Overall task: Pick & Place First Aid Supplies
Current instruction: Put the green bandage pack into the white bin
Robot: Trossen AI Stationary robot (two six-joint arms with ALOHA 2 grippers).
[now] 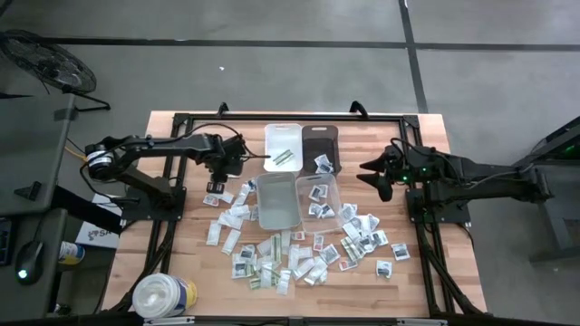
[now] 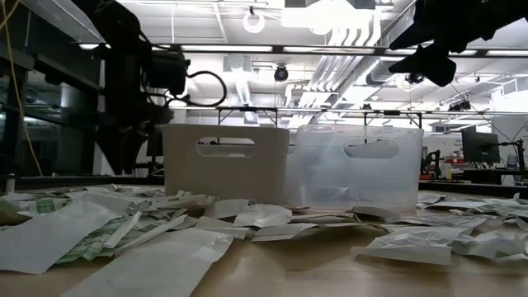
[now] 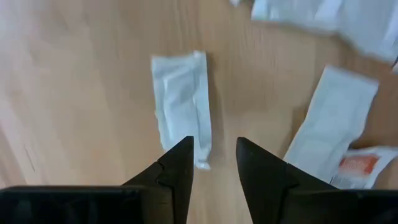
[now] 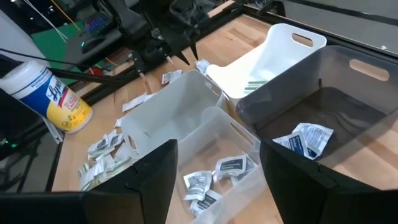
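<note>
Wooden boards make up our table, and the packets lie scattered over its middle and near half, with a few more inside the bins. One white packet lies flat on bare wood right under our left gripper, which points down at it with its two fingers partly apart and nothing between them; more packets lie just beside it. In the high view our left gripper hangs over the left edge of the scatter, its arm reaching in from the left and bent at the elbow.

Four bins sit together mid-table: a white bin with a greenish packet in it, a dark bin holding two printed packets, a grey bin and a clear bin with several packets.

Our right gripper waits at the table's right side, well apart from the packets, arm stretched in from the right, fingers spread wide and empty.

A tub stands at the near left corner.
</note>
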